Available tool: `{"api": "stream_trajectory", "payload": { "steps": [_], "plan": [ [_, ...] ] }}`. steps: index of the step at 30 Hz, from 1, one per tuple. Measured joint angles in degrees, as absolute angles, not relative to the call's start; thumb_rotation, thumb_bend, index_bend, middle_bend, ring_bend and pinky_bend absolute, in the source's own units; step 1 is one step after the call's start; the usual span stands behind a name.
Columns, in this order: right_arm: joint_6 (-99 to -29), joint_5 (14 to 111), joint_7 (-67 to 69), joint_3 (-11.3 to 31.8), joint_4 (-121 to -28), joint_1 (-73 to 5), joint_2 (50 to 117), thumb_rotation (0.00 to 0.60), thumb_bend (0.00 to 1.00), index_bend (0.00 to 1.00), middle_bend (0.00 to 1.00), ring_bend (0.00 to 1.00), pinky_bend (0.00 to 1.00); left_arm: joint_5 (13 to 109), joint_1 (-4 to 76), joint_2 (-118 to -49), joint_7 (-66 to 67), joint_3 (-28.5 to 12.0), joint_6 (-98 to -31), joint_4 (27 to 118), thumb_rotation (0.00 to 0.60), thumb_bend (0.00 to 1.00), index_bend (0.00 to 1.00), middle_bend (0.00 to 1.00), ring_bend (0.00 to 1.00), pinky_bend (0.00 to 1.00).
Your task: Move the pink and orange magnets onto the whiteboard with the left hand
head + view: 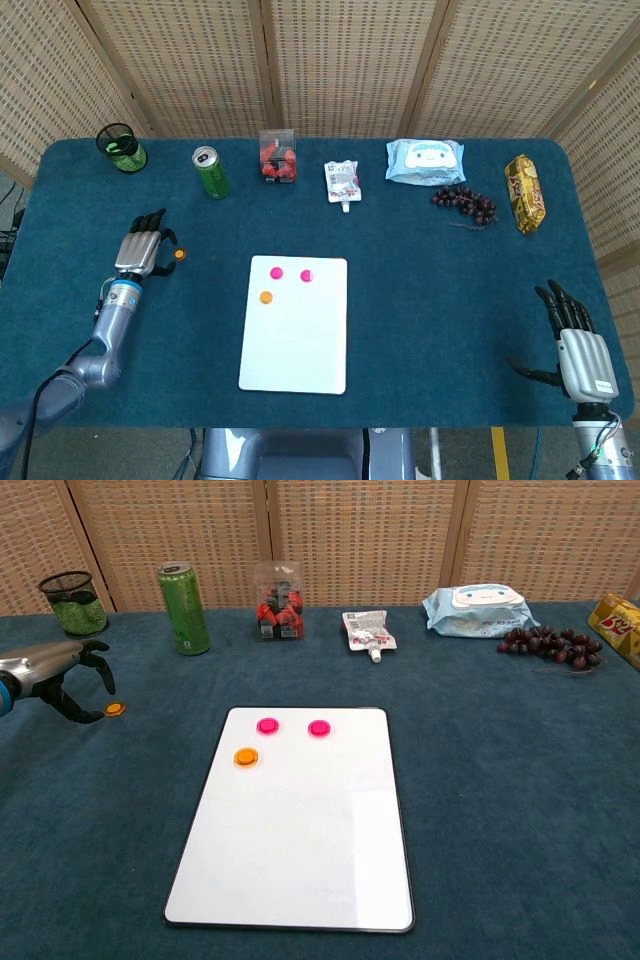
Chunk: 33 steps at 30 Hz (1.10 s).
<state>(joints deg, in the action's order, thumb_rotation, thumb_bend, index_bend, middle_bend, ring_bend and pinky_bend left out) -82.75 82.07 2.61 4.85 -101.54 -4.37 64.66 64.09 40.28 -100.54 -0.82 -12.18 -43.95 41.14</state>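
Head view
Left hand (139, 252): lies low over the tabletop (420, 290), fingers curled loosely, grasping nothing.
Loose orange magnet (179, 254): on the cloth just to the right of that hand's fingertips, apart from them.
Whiteboard (296, 335): further right of the hand; carries two pink magnets (277, 272) and an orange magnet on the board (266, 297).
Right hand (581, 350): near the front right edge, fingers spread, holding nothing.

Chest view
Left hand (55, 670): at the left edge, fingers arched above the cloth.
Loose orange magnet (115, 709): just beside the fingertips, under their reach; contact cannot be told.
Whiteboard (300, 840): well right of the hand.
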Motion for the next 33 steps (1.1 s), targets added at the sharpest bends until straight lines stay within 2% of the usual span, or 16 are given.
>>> {"api": "stream_trajectory", "payload": {
  "steps": [27, 29, 33],
  "plan": [
    [-82.70, 81.93, 2.60, 4.88, -101.63, -4.37, 64.63, 0.600, 0.13, 0.00, 0.00, 0.00, 0.06, 64.07, 41.54, -103.57, -0.69, -13.25, -41.19, 37.08, 0.600, 0.32, 0.41, 0.00, 0.00, 0.00],
    [-82.73, 81.94, 2.57, 4.88, -101.64, -4.36, 64.63, 0.600, 0.13, 0.00, 0.00, 0.00, 0.06, 63.98, 41.53, -103.67, -0.56, -13.33, -40.97, 36.90, 0.600, 0.33, 0.43, 0.00, 0.00, 0.00],
    [-82.75, 81.93, 2.56, 4.89, -101.66, -4.36, 64.63, 0.600, 0.13, 0.00, 0.00, 0.00, 0.06, 63.83, 41.55, -103.90, -0.37, -13.44, -40.51, 36.62, 0.600, 0.33, 0.56, 0.00, 0.00, 0.00]
  ]
}}
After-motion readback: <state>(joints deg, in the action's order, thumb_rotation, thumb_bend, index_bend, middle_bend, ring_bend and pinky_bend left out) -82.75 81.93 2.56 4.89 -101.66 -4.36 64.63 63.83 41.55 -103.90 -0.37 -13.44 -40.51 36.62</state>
